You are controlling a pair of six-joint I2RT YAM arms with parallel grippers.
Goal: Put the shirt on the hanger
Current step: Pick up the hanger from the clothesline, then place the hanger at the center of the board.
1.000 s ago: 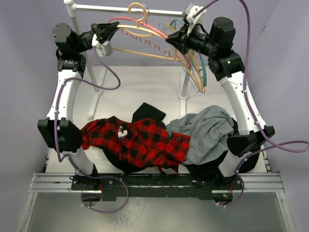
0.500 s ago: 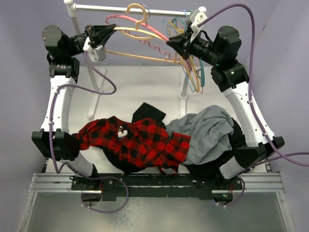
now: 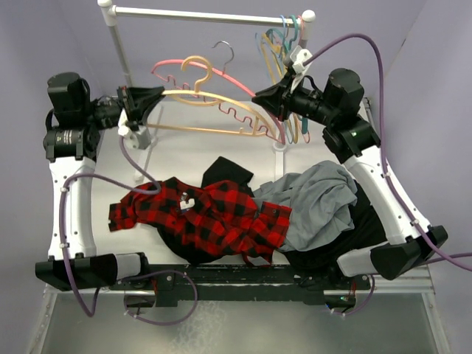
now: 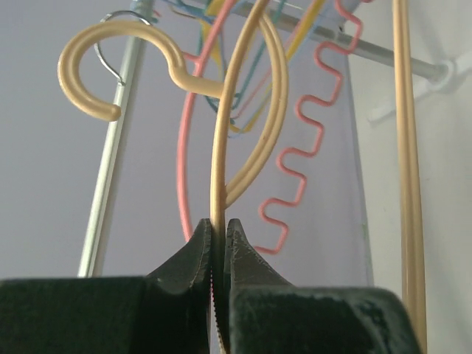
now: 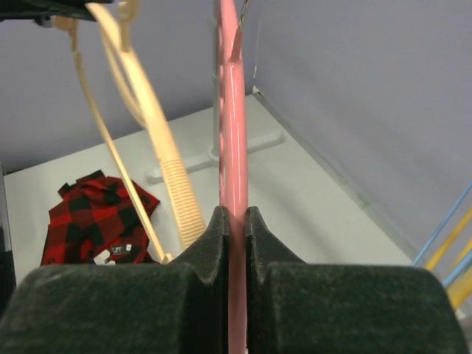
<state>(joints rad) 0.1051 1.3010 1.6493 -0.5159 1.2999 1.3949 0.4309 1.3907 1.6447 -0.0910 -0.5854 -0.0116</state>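
The left gripper (image 3: pixel 144 99) is clenched on the left tip of the hanger (image 3: pixel 199 130). Its wrist view shows the jaws pinched tight on the tan wire. The hanger is held roughly level in the air over the back of the counter (image 3: pixel 199 156), and its hook is free of the rail (image 3: pixel 206 14). That is probably so it can be brought down to the shirt.

A pink hanger (image 3: pixel 247 80) crosses the hanger and is also off the rail. Whether the two frames touch cannot be told. The right gripper (image 3: pixel 262 94) is shut on the pink bar, seemingly to draw it aside so the tan one comes away alone.

The shirt (image 3: pixel 214 217) lies crumpled on the near middle of the counter, well below both grippers. Its right edge meets a grey garment (image 3: pixel 317 198), and a black garment (image 3: pixel 228 171) shows at its back edge.

A strip of bare counter between the rack and the shirt gives the hanger room to descend. The left rack post (image 3: pixel 124 53) stands just beside the left gripper. The coloured hangers (image 3: pixel 284 37) hang just behind the right gripper, so there is little room to swing on either side. The shirt's left sleeve ends near the left arm, short of the counter edge.
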